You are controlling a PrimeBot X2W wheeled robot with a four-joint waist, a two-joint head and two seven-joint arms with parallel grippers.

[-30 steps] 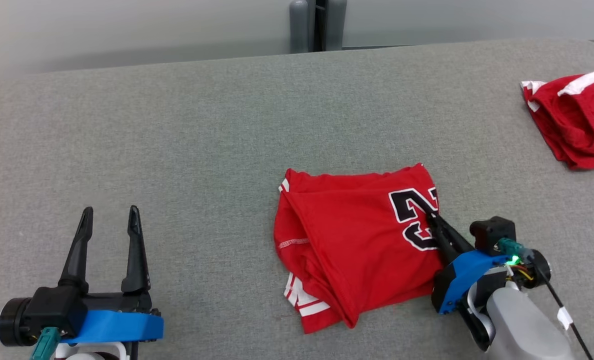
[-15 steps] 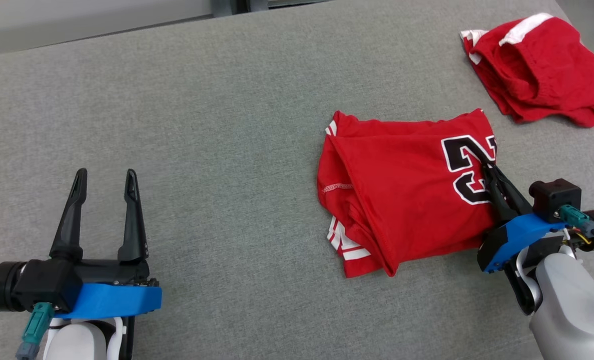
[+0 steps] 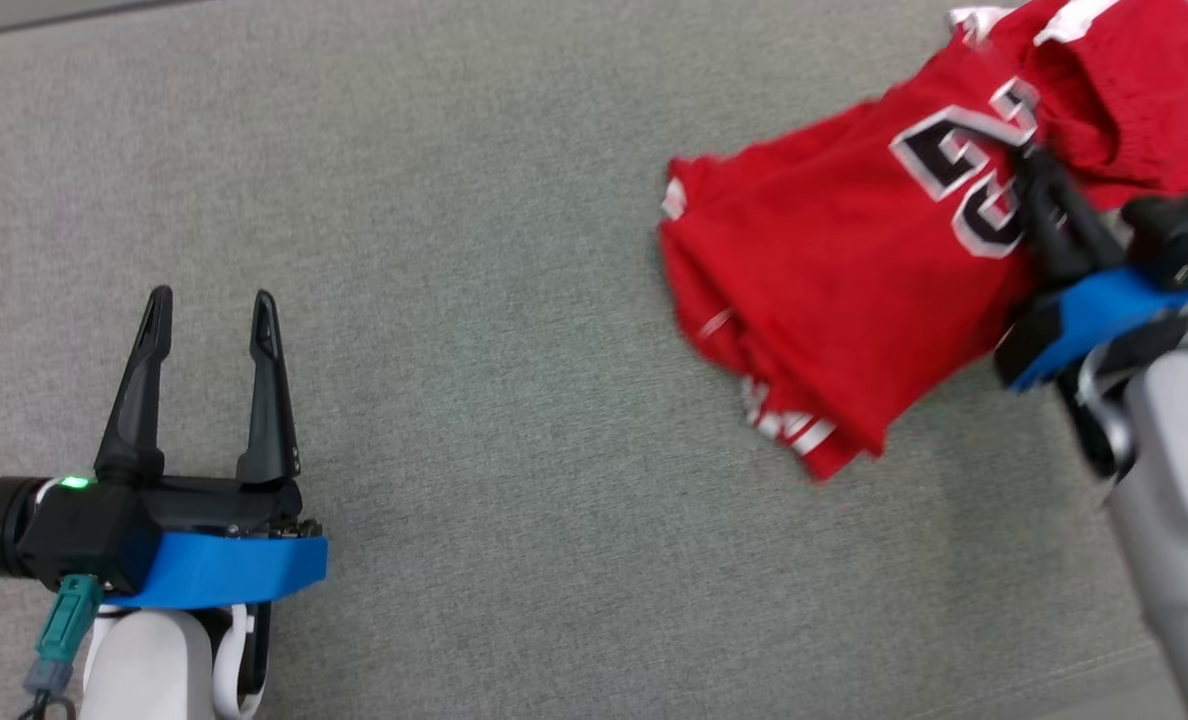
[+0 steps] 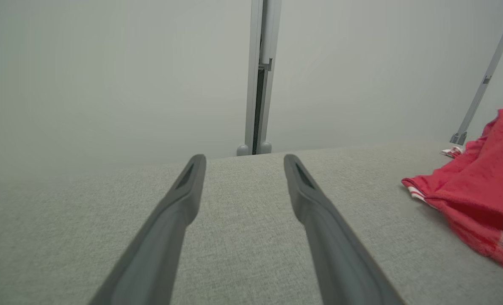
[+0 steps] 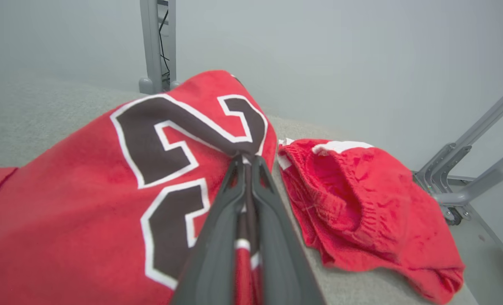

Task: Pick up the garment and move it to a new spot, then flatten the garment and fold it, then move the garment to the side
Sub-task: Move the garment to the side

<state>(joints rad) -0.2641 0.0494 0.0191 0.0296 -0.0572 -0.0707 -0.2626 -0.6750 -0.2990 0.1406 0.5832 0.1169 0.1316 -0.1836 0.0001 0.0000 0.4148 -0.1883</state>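
– On the left, near us, what is the left gripper [image 3: 211, 297] doing?
– It sits low over the grey table [image 3: 514, 300]. Its two dark fingers [image 4: 179, 203] are spread wide apart, and nothing is between them.
– And what is farther to the right?
– The red garment [image 3: 834, 280]. It is a shirt with big black numbers, folded up and a bit blurry.
– Who has hold of it?
– The right gripper [image 3: 1026, 160]. Its fingers are squeezed tight together on the shirt's right edge, right at the numbers, and that edge is pulled up.
– Is the left part of the shirt on the table?
– I cannot tell.
– What is the other red thing?
– Red shorts [image 5: 361, 199] with white trim. They lie on the table at the far right, just beside the shirt.
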